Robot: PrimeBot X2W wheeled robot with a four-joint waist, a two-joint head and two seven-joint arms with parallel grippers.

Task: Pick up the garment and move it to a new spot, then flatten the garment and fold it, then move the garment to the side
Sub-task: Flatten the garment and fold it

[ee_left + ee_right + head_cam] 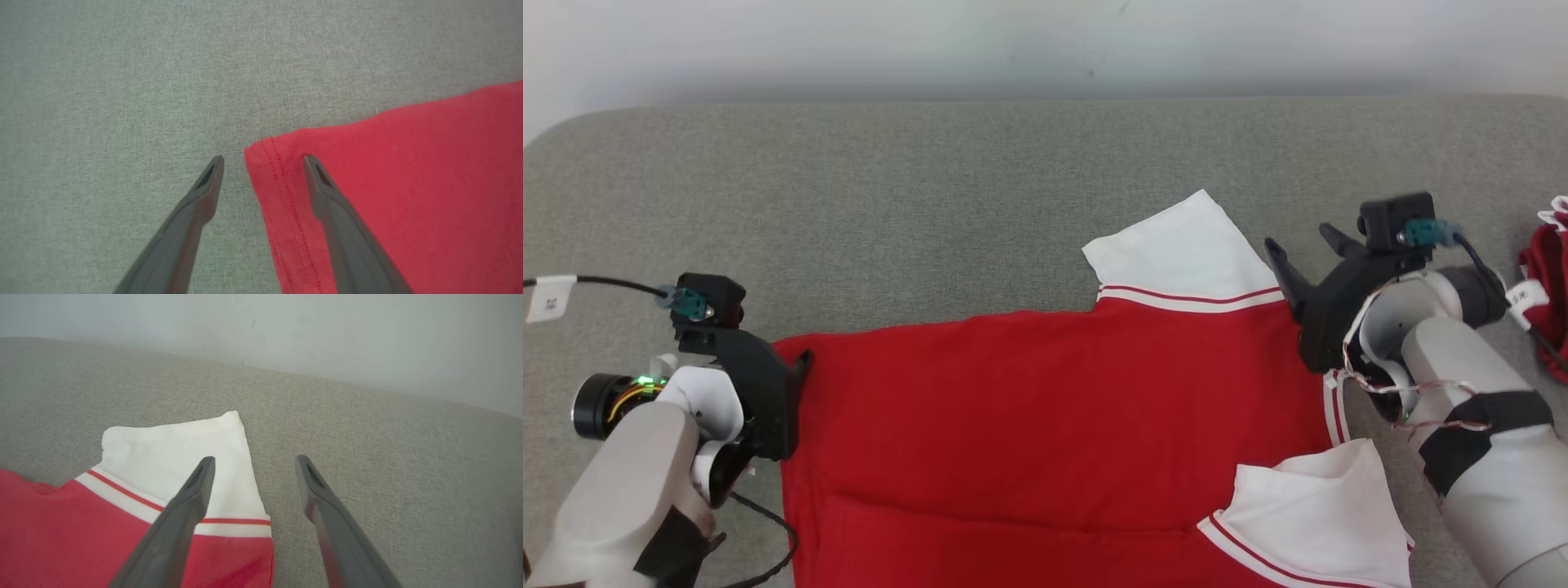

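Red white-sleeved fabric garment (1029,425) is lying flat. Left hand (263,159), nine o'clock, and right hand (253,458), two o'clock, are gaping open; shallow pinches risk slipping.

The head camera looked forward and down from above the near side of the grey surface (849,204). It was far enough back to take in most of the red shirt (1045,425) and a strip of wall (1045,41) along the top. The left wrist camera sat close over the surface, facing almost straight down along the left jaws. With the head view it shared the hem corner (269,163) at the shirt's left end. The right wrist camera looked at a lower slant along the right jaws, toward the wall, from a little farther off. With the head view it shared the white sleeve (179,449), the surface's far edge and the wall.
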